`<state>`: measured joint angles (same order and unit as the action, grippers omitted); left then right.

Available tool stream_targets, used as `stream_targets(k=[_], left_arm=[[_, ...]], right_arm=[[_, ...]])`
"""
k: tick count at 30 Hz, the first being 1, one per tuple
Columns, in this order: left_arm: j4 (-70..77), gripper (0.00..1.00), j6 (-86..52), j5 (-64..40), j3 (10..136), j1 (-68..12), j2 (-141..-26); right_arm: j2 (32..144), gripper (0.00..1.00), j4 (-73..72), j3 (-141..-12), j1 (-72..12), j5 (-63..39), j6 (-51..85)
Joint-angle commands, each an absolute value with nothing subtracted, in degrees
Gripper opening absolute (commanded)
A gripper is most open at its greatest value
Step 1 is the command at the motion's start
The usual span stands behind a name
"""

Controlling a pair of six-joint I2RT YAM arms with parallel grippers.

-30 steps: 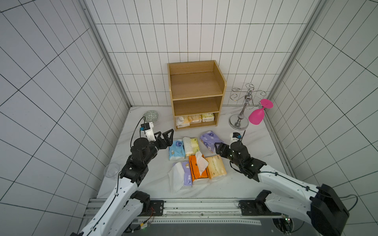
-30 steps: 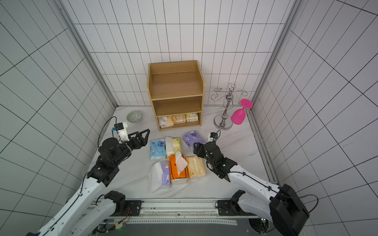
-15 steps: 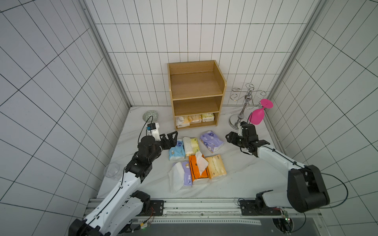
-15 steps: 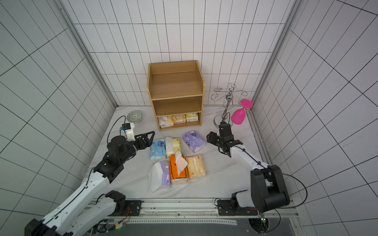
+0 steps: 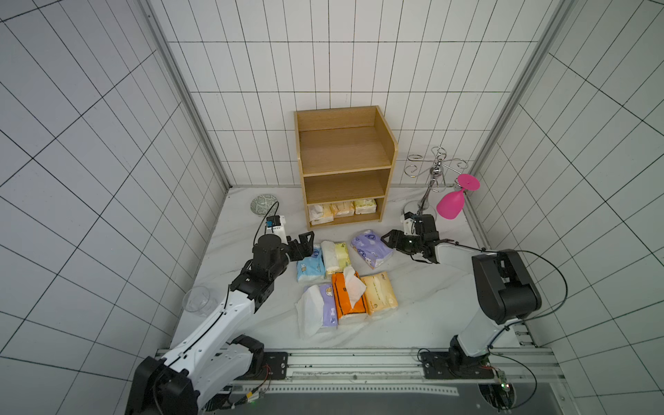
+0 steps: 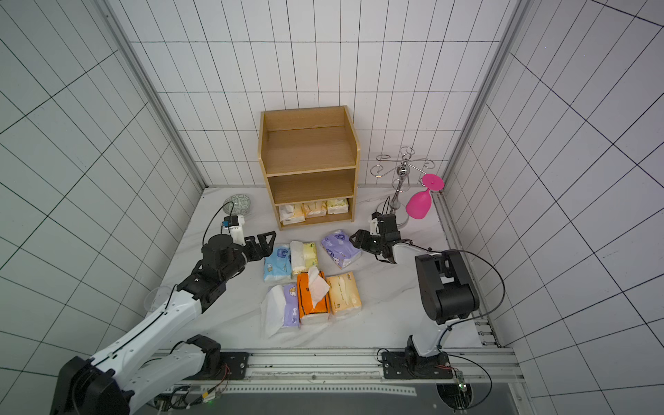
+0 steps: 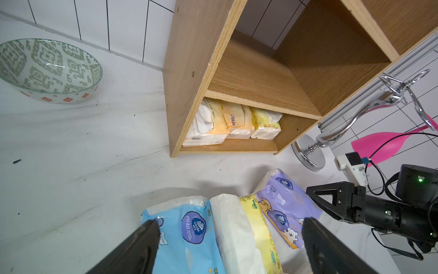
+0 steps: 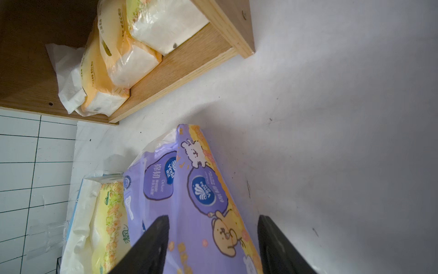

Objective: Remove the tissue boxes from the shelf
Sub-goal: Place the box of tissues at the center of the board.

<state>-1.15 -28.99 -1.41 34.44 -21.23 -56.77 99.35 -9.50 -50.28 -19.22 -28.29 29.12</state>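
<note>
The wooden shelf stands at the back. Its two upper tiers are bare, and its bottom tier holds three tissue boxes: a peach one with loose white tissue, another peach one and a pale yellow one. Several packs lie on the table in front, among them light blue, pale yellow, purple and orange. My left gripper is open well above the far end of the light blue pack. My right gripper is open over the right end of the purple pack.
A patterned bowl sits left of the shelf. A silver stand with curly hooks holds a pink glass at the back right. A clear cup is beside my left arm.
My right gripper swung from near the front packs out to the right, then came back left to the purple pack, jaws a little narrower. My left gripper crept toward the light blue pack.
</note>
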Motion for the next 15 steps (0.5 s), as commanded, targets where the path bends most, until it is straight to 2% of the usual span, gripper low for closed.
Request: stream_targets(k=[1, 4, 9, 15], left_arm=[[0.4, 0.98, -26.9, 0.5, 34.9, -21.2, -57.6], [0.4, 0.98, -26.8, 2.5, 34.7, -21.2, -57.9], [0.3, 0.98, -26.6, 2.6, 34.5, -21.2, -57.5], [-0.4, 0.98, -25.4, 3.3, 34.1, -21.2, -56.0]], right_arm=[[101.1, 0.63, -11.3, -52.9, -21.8, -29.8, 27.0], [102.3, 0.62, -10.5, -52.8, -24.1, -27.5, 25.8], [102.4, 0.51, -10.3, -51.1, -28.0, -23.5, 24.9], [101.3, 0.43, -9.5, -49.4, -32.4, -18.7, 24.3]])
